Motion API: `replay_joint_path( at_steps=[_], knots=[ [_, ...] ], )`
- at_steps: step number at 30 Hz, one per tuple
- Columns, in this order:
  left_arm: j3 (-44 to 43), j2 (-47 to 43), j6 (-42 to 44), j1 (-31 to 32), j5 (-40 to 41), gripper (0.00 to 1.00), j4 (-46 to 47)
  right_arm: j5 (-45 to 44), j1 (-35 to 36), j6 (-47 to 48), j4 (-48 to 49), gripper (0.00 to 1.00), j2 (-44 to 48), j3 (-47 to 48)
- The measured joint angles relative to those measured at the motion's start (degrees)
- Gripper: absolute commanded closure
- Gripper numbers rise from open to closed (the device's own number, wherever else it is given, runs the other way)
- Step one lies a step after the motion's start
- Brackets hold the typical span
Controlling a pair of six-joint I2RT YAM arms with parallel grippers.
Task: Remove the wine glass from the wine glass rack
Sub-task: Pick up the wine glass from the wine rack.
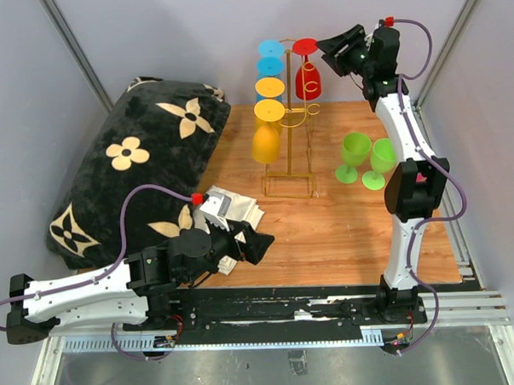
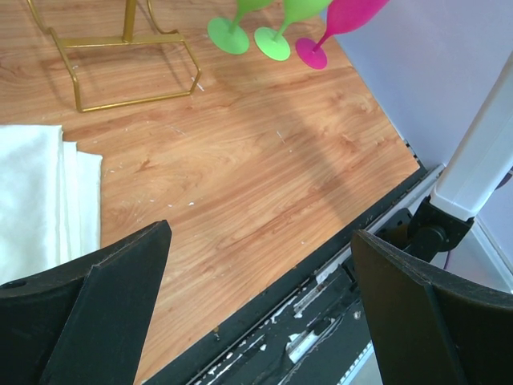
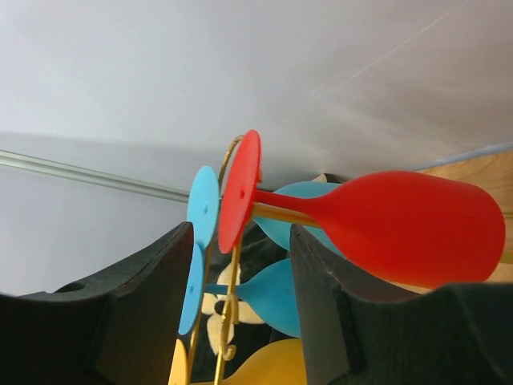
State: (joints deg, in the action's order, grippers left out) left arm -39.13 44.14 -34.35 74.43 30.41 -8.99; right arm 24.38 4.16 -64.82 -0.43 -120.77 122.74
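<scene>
The wine glass (image 1: 308, 79), the red one, hangs upside down from the top right hook of the wine glass rack (image 1: 290, 157), in the upper middle of the overhead frame, with its round foot uppermost. In the right wrist view we see it sideways: the foot is edge-on left of centre and the stem runs right to the bowl.

The right gripper (image 1: 323, 46) is level with that foot. Its arm rises up the right side of the frame and the wrist is bent to the left. Its fingers (image 3: 152, 305) stand partly apart, one on either side of the foot, and we cannot tell whether either touches the glass.

The left gripper (image 1: 261, 243) sits low, left of centre, with its arm folded along the near edge. Its jaws are spread wide over the bare table (image 2: 264, 184).

Blue glasses (image 1: 270, 57) and yellow glasses (image 1: 267, 128) hang down the rack's left side. Two green glasses (image 1: 366, 158) stand to the right of the rack. A pink glass (image 2: 337, 24) beside them shows in the left wrist view, cut off by the top edge. A white cloth (image 1: 236, 206) lies below the rack, and a flowered pillow (image 1: 128, 164) fills the left
</scene>
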Motion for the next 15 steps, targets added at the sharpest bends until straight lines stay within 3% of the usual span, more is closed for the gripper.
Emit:
replay_joint_path(
  at_steps=[15],
  knots=[
    [0.0,0.0,-0.3,0.0,0.0,0.00,-0.2,-1.5,0.4,-2.6,-1.0,0.62,-4.4,6.8]
  ],
)
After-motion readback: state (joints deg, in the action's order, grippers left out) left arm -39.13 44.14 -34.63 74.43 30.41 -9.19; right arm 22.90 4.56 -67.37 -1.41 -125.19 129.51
